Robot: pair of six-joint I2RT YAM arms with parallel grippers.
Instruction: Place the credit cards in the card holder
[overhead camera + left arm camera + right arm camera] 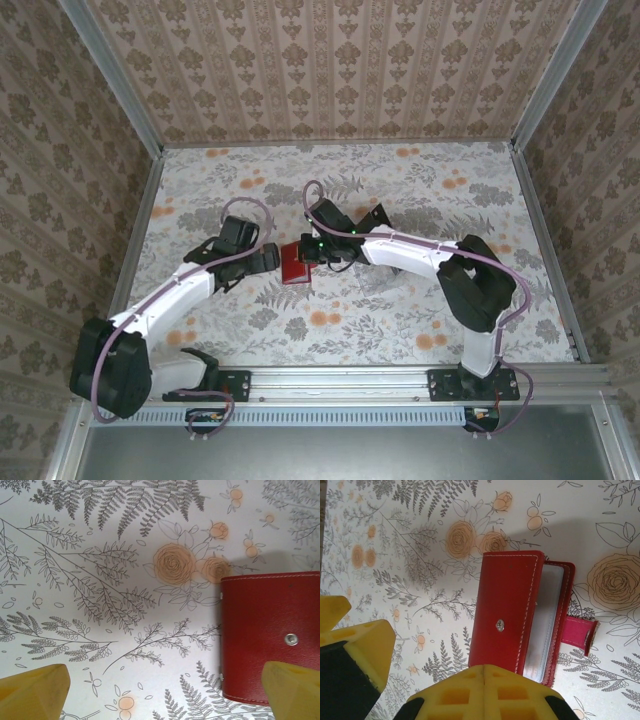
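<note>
Lying on surface (pixel 100 530): red wallet (pixel 507 615), cover ajar, pale pockets showing, strap out sideways.
Left fingers (pixel 35 687): spread wide, one tip over wallet corner.
Right fingers (pixel 455 695): pressed together at wallet's near edge.

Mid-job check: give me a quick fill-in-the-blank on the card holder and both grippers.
The card holder lying on the floral cloth is coloured ___.
The left gripper has its jaws ___.
The right gripper, at the card holder's near edge, has its jaws ___.
Missing words: red; open; shut.
</note>
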